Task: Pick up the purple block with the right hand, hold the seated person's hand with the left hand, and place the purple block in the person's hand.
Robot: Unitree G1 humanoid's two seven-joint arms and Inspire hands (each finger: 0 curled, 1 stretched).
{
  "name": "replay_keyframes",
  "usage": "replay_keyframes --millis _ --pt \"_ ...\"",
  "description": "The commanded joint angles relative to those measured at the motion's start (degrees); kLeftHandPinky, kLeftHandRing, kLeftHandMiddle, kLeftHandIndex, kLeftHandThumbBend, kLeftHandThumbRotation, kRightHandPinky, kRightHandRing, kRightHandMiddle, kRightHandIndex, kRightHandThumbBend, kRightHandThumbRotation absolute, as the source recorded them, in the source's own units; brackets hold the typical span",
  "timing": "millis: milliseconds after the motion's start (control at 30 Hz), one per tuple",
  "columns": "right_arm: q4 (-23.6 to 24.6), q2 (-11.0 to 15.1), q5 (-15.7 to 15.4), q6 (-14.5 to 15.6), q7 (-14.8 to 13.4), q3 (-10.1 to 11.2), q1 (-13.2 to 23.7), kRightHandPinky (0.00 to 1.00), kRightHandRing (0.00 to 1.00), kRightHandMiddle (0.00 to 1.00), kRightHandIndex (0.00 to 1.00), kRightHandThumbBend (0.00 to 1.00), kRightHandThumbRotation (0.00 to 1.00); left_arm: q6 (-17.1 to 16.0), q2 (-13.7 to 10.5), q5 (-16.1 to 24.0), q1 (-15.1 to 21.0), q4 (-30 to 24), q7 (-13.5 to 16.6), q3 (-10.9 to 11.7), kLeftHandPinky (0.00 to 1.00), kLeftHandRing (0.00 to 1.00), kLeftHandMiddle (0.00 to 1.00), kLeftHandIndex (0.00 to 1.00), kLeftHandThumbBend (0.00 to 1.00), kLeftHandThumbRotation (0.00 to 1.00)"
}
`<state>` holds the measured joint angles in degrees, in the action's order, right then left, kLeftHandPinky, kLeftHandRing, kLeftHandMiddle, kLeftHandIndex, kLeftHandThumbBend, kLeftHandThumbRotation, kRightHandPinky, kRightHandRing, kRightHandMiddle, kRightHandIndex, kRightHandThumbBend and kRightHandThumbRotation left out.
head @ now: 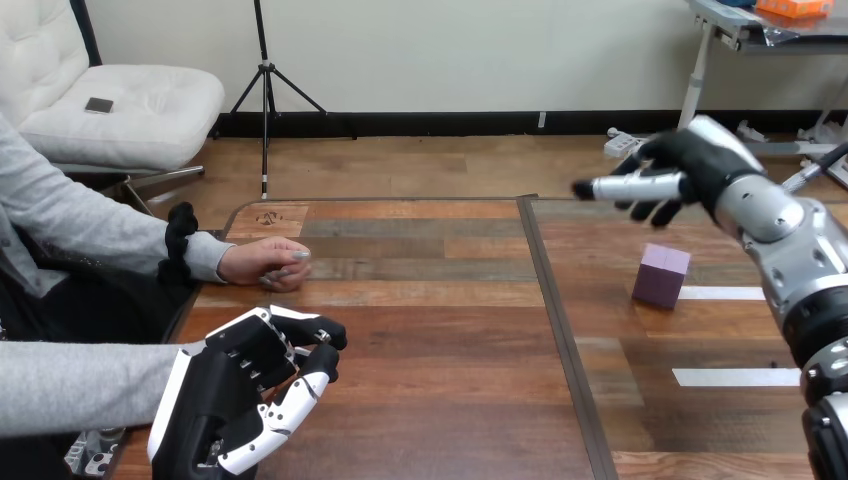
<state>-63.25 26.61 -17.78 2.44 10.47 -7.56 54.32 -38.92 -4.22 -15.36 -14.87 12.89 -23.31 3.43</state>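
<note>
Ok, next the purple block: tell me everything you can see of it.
The purple block is a cube-like solid with a matte look, a paler top face and two darker side faces showing. It sits flat and upright on the right part of the wooden table, at the left end of a white tape strip. Only the table touches it. The right robot hand hangs above and beyond it, apart.

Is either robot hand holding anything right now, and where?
Nothing is held. The right hand is raised clear of the block; the left hand is apart from the person's hand.
</note>
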Motion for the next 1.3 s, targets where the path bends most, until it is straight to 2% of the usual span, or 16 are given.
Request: replay_keyframes --millis 0,233,433,567,667,767,933,1167,1267 --pt "-0.7 1.6 1.4 -4.8 -3.9 2.5 5.0 0.39 0.43 0.47 0.46 0.82 0.35 -1.1 0.0 -1.1 3.9 0.3 -0.8 0.3 0.43 0.60 0.58 0.45 0.40 0.09" --pt "-3.5 2.0 0.0 -7.8 -6.6 1.4 5.9 0.43 0.50 0.54 0.54 0.80 0.37 -2.0 0.0 -0.8 4.3 0.8 -1.2 0.4 0.42 0.60 0.58 0.45 0.38 0.07" --pt "-5.7 1.9 -1.6 -7.1 -8.0 0.2 7.2 0.49 0.61 0.65 0.68 0.82 0.44 -1.5 0.0 -0.4 4.0 0.4 -0.7 0.5 0.42 0.60 0.58 0.45 0.39 0.07" --pt "-7.2 1.7 -3.1 -6.1 -9.5 -0.6 8.0 0.51 0.65 0.69 0.74 0.86 0.46 -2.0 -0.2 -0.4 4.2 0.8 -0.9 0.6 0.42 0.60 0.58 0.45 0.39 0.07" --pt "-8.0 1.6 -3.8 -5.9 -10.2 -0.9 8.3 0.49 0.64 0.69 0.78 0.90 0.47 -2.4 -0.3 -0.1 4.1 1.0 -0.8 0.7 0.42 0.59 0.57 0.45 0.39 0.07" --pt "-8.7 1.5 -4.2 -5.9 -10.6 -1.2 8.6 0.47 0.62 0.68 0.81 0.93 0.46 -2.4 -0.4 0.4 3.9 0.8 -0.5 0.8 0.42 0.59 0.57 0.45 0.40 0.07" --pt "-9.6 1.5 -5.2 -5.5 -11.2 -1.9 8.9 0.47 0.64 0.70 0.83 0.97 0.45 -2.0 -0.5 0.9 3.3 0.2 0.1 0.8 0.42 0.58 0.57 0.45 0.41 0.08" --pt "-10.5 1.3 -6.1 -4.8 -11.5 -2.3 9.4 0.50 0.69 0.74 0.85 1.00 0.47 -2.1 -0.6 -0.1 2.8 -0.2 -0.4 0.7 0.42 0.58 0.57 0.45 0.42 0.09" --pt "-10.7 1.2 -6.4 -4.8 -11.6 -2.4 9.4 0.55 0.73 0.78 0.85 1.00 0.47 -2.2 -0.6 -0.6 2.6 -0.3 -0.8 0.7 0.42 0.58 0.57 0.45 0.42 0.09"
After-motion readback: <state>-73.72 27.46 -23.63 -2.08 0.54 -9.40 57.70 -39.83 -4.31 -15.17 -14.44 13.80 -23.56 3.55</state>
